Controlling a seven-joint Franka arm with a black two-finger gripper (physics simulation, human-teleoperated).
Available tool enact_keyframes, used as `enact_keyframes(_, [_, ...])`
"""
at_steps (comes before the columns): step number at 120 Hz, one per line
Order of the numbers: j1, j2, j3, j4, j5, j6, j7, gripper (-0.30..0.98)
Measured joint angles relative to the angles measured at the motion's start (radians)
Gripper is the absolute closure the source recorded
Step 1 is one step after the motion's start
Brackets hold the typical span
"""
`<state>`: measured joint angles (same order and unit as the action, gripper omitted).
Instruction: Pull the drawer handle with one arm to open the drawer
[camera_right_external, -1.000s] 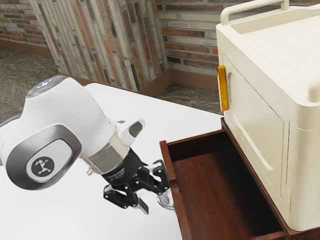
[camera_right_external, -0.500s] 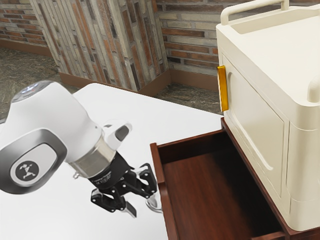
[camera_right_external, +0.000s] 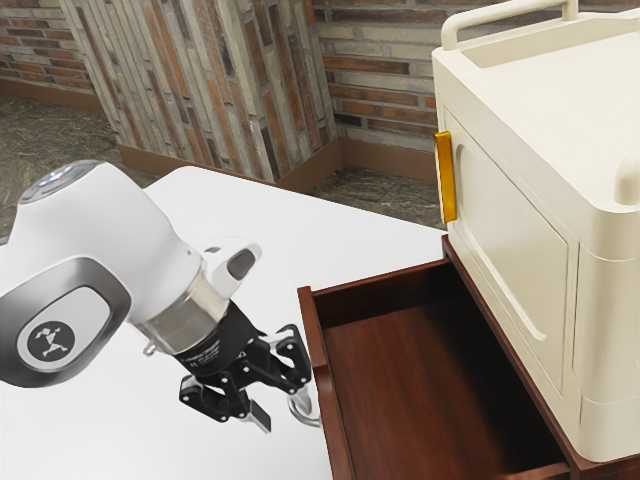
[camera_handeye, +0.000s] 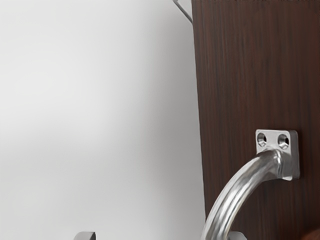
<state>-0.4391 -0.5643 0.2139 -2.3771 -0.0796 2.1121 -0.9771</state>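
My gripper (camera_right_external: 283, 403) is at the front of the dark wooden drawer (camera_right_external: 415, 375), which stands well out from the cabinet. Its fingers are spread wide. The silver curved handle (camera_right_external: 304, 409) shows beside the finger nearer the drawer. In the wrist view, two fingertips show far apart at the lower edge, so the gripper (camera_handeye: 161, 236) is open. One tip is beside the handle (camera_handeye: 240, 191), on the side of the drawer front (camera_handeye: 245, 75), partly covered by the bar; the other is well away. Whether that finger touches the handle I cannot tell.
A cream cabinet (camera_right_external: 510, 240) with a yellow handle (camera_right_external: 446, 177) stands above the drawer's wooden housing. The white table (camera_right_external: 290, 230) spreads under the arm and beside the drawer. Brick walls stand behind.
Drawer, handle and gripper have moved together toward the exterior view's left, mostly in the first half second and only slightly since. The drawer stands further out.
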Motion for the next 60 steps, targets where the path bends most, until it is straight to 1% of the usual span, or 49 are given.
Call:
enact_keyframes(29, [-0.007,-0.004,0.018,-0.001,0.001,0.010,-0.004,0.34])
enact_keyframes(51, [-0.026,-0.035,0.036,-0.001,0.001,0.013,-0.005,0.30])
enact_keyframes(60, [-0.028,-0.045,0.037,0.004,0.002,0.009,-0.005,0.25])
